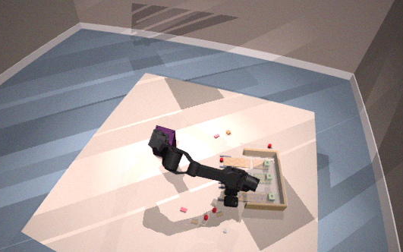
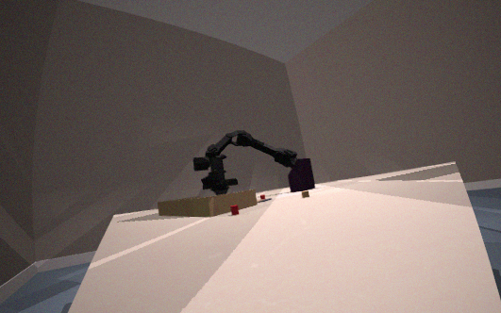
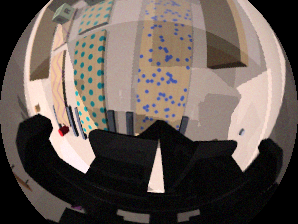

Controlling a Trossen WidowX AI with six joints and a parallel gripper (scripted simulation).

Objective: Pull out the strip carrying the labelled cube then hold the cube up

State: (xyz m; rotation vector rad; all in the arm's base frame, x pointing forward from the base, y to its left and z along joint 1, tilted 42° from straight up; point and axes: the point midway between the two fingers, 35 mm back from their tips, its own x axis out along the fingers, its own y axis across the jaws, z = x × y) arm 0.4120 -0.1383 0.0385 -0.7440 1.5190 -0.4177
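My gripper [image 2: 220, 191] [image 3: 159, 123] is shut and empty, pointing down above the near end of the blue-dotted strip [image 1: 256, 196] [image 3: 165, 75]. That strip shows no gap where visible; the gripper hides its near end. The teal-dotted strip [image 3: 90, 65] has a crosswise gap. The zigzag strip [image 1: 237, 162] [image 3: 58, 85] is also in two pieces. Three grey-green cubes stand at the far ends: one cube [image 1: 267, 163] [image 3: 64, 12] with a dark letter on the zigzag strip, a middle cube [image 1: 269, 177], and one cube [image 1: 271, 196] on the blue-dotted strip.
A wooden wall [image 1: 281, 182] [image 2: 184, 207] surrounds the strips' far ends. Slim grey guides [image 3: 129, 122] flank the near ends. Red pieces lie nearby, one [image 1: 221, 159] [image 3: 63, 130] by the zigzag strip, another [image 1: 269, 146] [image 2: 234, 209] outside the wall. Pink and tan blocks are scattered about.
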